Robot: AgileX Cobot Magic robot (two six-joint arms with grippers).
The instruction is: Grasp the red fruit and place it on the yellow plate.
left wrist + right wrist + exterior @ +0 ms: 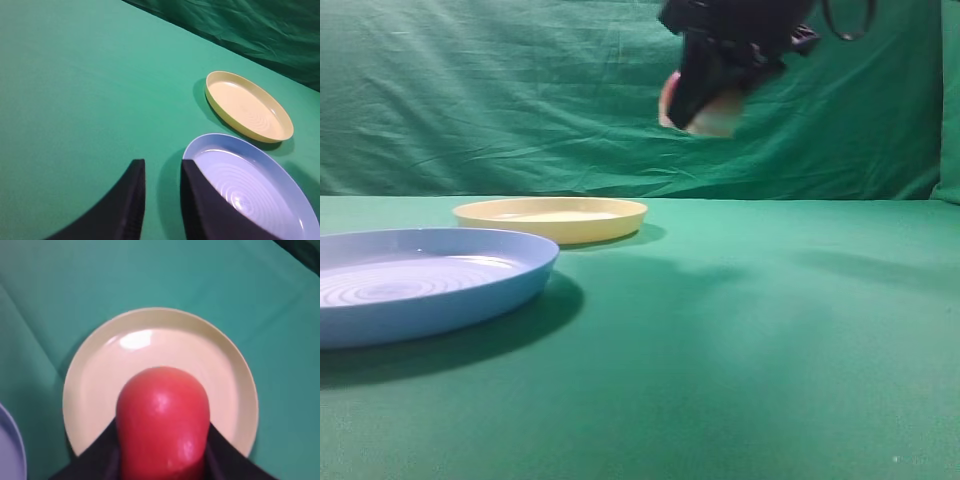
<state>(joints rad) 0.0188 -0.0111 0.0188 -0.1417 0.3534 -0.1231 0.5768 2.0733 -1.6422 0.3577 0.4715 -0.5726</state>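
High above the table, my right gripper (708,88) is shut on the red fruit (718,117), whose pale base faces down and to the right. In the right wrist view the smooth red fruit (162,415) sits between the dark fingers of my right gripper (162,442) and hangs over the yellow plate (150,347), which fills the view beneath it. That shallow yellow plate (616,222) rests on the green table at the back left, and also shows as the yellow plate (216,107) in the left wrist view. My left gripper (162,172) is open over the cloth with nothing between its fingers.
A larger light-blue plate (440,300) with concentric ridges lies at the front left, just beside my left gripper, where the blue plate (265,172) reaches behind its right finger. Its edge also shows as the blue plate (7,450). A green cloth backdrop (520,100) closes the rear.
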